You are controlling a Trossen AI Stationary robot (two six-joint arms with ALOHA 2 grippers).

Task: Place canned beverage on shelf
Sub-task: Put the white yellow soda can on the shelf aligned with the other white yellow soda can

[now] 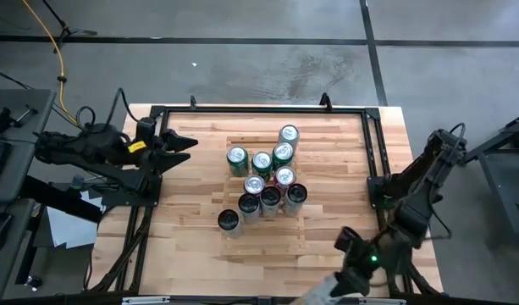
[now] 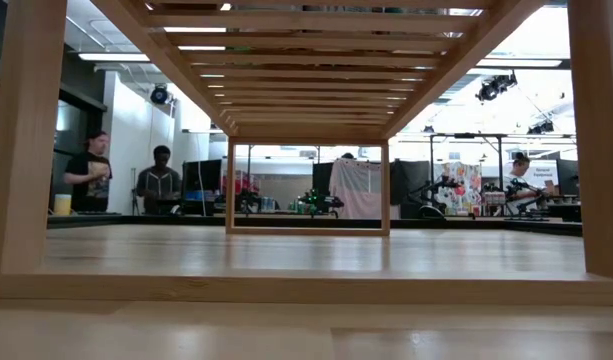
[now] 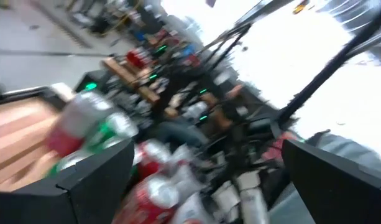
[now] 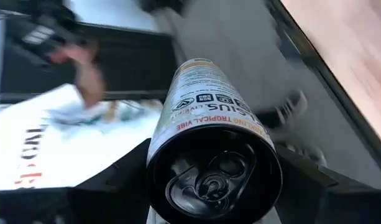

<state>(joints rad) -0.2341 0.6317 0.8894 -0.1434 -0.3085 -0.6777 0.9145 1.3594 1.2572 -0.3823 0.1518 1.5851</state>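
My right gripper (image 1: 350,273) hangs near the table's near right edge, shut on a silver canned beverage (image 4: 206,118) with orange lettering and a black lid. The can fills the right wrist view. The shelf (image 1: 335,169), a pale slatted rack, lies at the table's middle. Several cans (image 1: 263,178) stand upright on it in a cluster. The low view looks under the shelf's slats (image 2: 306,60) and shows no gripper. My left gripper (image 1: 181,144) waits open at the table's left side, pointing toward the cans. My right gripper pinches the can's side wall (image 4: 154,155) near its lid end between its two fingers (image 4: 115,180). The can lies along the fingers, lid toward the wrist and base pointing away. It is lifted clear of the table.
A person's hand (image 4: 84,65) and a white printed garment (image 4: 53,137) show just beyond the held can, at the near edge (image 1: 322,292). A black frame (image 1: 373,144) runs round the table. People stand in the room behind (image 2: 161,180).
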